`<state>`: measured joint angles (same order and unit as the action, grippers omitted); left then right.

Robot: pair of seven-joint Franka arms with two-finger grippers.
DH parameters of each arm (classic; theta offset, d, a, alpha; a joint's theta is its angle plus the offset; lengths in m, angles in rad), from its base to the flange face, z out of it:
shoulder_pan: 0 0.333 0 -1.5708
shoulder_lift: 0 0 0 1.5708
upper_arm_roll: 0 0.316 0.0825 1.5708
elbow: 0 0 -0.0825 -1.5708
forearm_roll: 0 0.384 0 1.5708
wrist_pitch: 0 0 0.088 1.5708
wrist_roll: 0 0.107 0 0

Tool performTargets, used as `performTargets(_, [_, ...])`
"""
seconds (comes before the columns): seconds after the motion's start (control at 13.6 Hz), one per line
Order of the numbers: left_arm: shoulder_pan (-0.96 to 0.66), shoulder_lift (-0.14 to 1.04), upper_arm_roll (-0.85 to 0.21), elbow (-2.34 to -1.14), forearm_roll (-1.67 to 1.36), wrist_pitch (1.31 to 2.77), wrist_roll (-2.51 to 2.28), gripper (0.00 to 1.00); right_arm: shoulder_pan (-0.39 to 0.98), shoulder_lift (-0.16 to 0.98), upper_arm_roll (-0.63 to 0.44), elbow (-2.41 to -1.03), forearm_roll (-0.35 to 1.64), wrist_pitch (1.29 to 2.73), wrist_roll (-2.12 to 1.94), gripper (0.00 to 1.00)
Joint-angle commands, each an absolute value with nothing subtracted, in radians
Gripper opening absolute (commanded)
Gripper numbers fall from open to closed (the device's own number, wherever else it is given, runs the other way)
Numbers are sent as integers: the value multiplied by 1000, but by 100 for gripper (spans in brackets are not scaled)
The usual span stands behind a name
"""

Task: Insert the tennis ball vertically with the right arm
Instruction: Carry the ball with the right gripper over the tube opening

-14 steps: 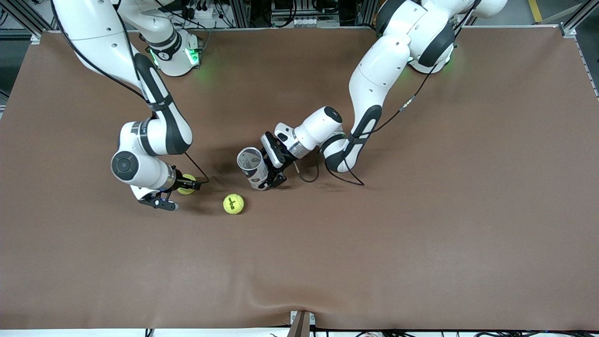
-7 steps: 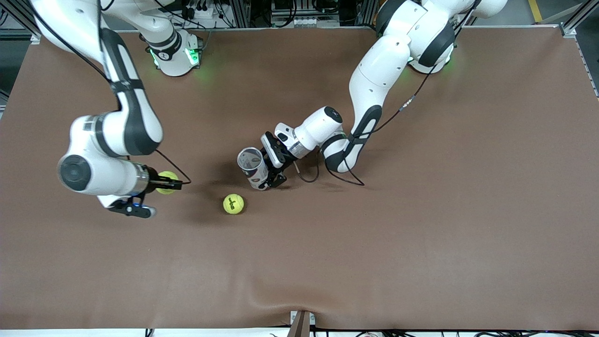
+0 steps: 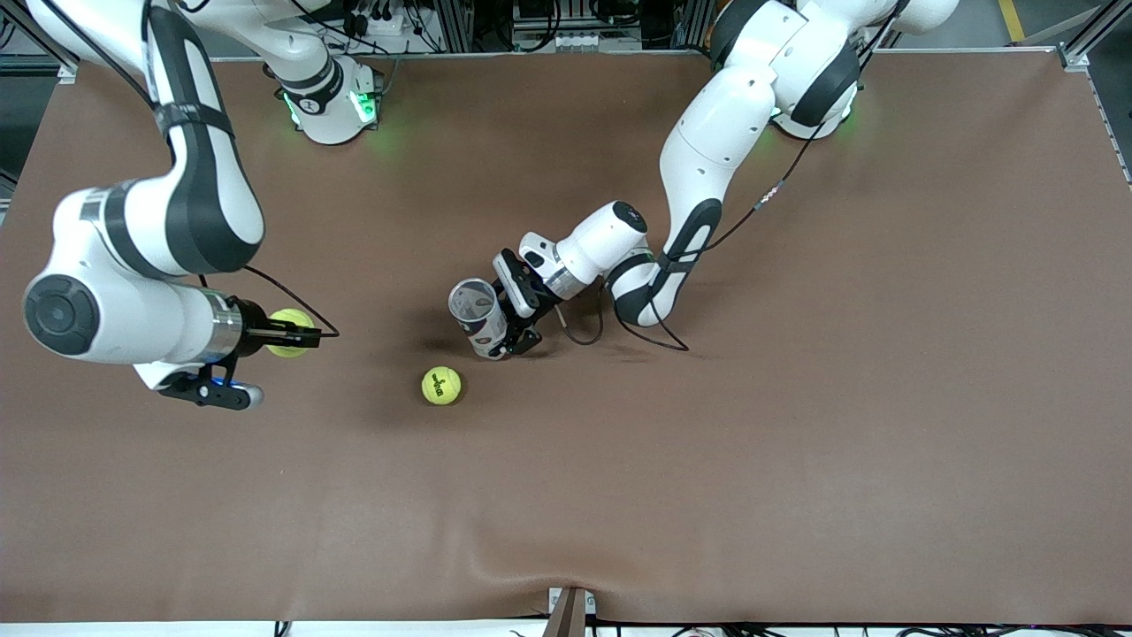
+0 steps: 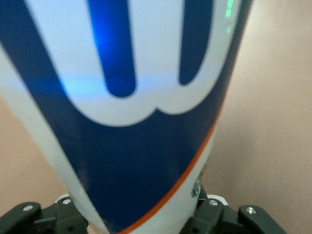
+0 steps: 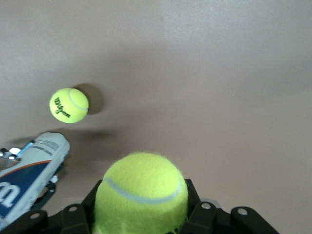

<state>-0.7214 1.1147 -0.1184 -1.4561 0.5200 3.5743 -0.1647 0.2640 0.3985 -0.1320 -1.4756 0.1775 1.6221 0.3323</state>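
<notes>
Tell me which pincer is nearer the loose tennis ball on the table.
Left. The left pincer holds the can just beside the loose tennis ball, slightly farther from the front camera. The right pincer, gripping another ball, is up toward the right arm's end.

Yellow-green tennis balls [image 3: 440,386]; blue-white, orange-striped can [image 4: 146,107]; brown table [image 3: 796,442].

Loose ball [image 5: 69,105]: black "Wilson" script on the felt, legible in the right wrist view; in the front view the same print on that ball [image 3: 440,386] is only a dark mark.
Can [image 4: 131,112]: a large white "W" on blue, filling the left wrist view.
Can, right wrist view [image 5: 27,173]: small print on the white band, too small to read.
</notes>
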Motion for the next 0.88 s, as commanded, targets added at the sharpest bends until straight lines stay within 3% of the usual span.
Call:
performTargets(0.0, [-706, 1092, -112, -1508, 546, 3554, -179, 77, 302, 377, -106, -1460, 196, 1606, 477, 0])
performTargets(0.81, [-706, 1092, -112, -1506, 546, 3554, -181, 77, 558, 403, -100, -1463, 258, 1658, 756, 0])
